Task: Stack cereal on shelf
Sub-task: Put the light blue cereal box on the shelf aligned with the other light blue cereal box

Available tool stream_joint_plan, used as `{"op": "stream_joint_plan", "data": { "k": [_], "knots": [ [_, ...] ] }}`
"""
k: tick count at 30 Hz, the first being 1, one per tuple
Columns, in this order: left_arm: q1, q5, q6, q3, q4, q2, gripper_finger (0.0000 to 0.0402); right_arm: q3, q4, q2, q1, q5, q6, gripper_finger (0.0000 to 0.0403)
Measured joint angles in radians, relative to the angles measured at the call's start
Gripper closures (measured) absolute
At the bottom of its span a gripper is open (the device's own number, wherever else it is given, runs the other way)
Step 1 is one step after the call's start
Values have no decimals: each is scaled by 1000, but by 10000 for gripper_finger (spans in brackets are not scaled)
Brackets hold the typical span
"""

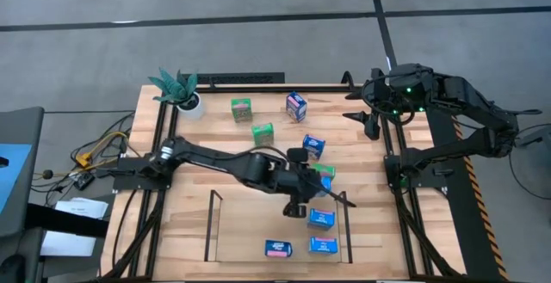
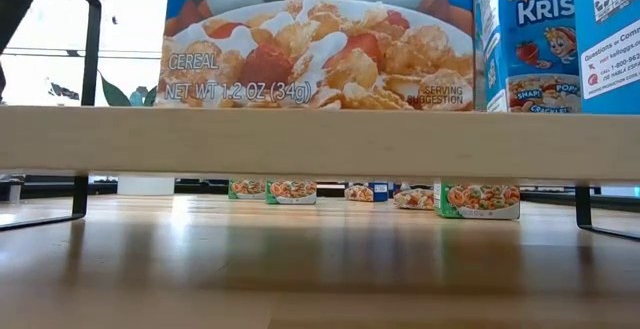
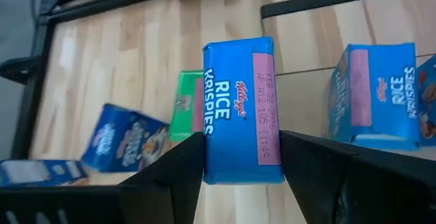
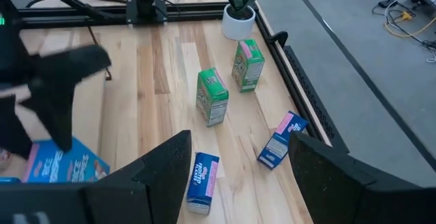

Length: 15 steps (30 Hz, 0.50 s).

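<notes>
Table (image 1: 232, 206): a light wood top that carries all that follows.
Shelf (image 1: 213, 228): a low rack with thin dark rails and a pale wood base, at the near edge of the table. Two blue boxes already stand on its right part; a third is at the front middle.
My left gripper (image 3: 242, 163): reached out over the right side of the shelf, fingers closed on the sides of a blue cereal box (image 3: 240, 108), which I hold above the base.
My right gripper (image 4: 238, 166): resting at the far right corner of the table, fingers spread wide with nothing between them.
Loose boxes: two green ones, including (image 1: 242, 108), and a blue one (image 1: 296, 105) stand farther back near the potted plant (image 1: 178, 88); another blue one (image 1: 313, 146) sits mid-table.
</notes>
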Motion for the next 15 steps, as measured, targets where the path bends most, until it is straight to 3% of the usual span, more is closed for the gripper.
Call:
{"op": "stream_joint_plan", "data": {
  "k": [15],
  "knots": [
    [-12,25,16,14,90,45,229,0,-1,0,0,-1,1,132]
  ]
}}
